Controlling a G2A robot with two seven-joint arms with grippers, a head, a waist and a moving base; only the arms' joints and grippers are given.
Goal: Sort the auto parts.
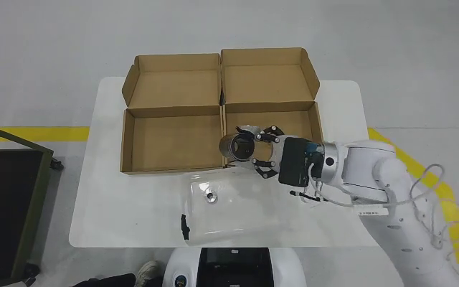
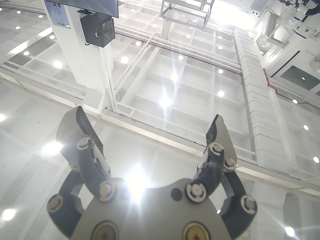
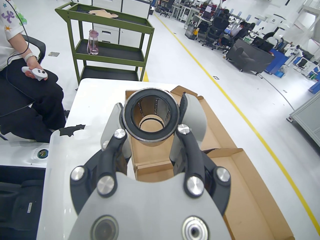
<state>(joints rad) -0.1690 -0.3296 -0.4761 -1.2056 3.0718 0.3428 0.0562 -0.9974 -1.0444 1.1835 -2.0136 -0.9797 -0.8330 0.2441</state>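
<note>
My right gripper (image 1: 247, 146) is shut on a metal bearing sleeve (image 1: 235, 146) with a black rim, held on its side. It hangs above the wall between the left cardboard box (image 1: 172, 143) and the right cardboard box (image 1: 301, 123). In the right wrist view the sleeve (image 3: 170, 116) sits between the fingers (image 3: 192, 116) of the gripper (image 3: 152, 107), with cardboard seen through its bore. A small metal part (image 1: 211, 196) lies in a clear plastic tray (image 1: 237, 219) nearer the robot. My left gripper (image 2: 148, 114) is open, holds nothing and points at the ceiling.
Both boxes have their lids (image 1: 269, 72) folded back toward the far side of the white table (image 1: 107, 179). A black tape piece (image 1: 185, 226) marks the tray's corner. A green cart (image 3: 110, 48) stands off the table's left side.
</note>
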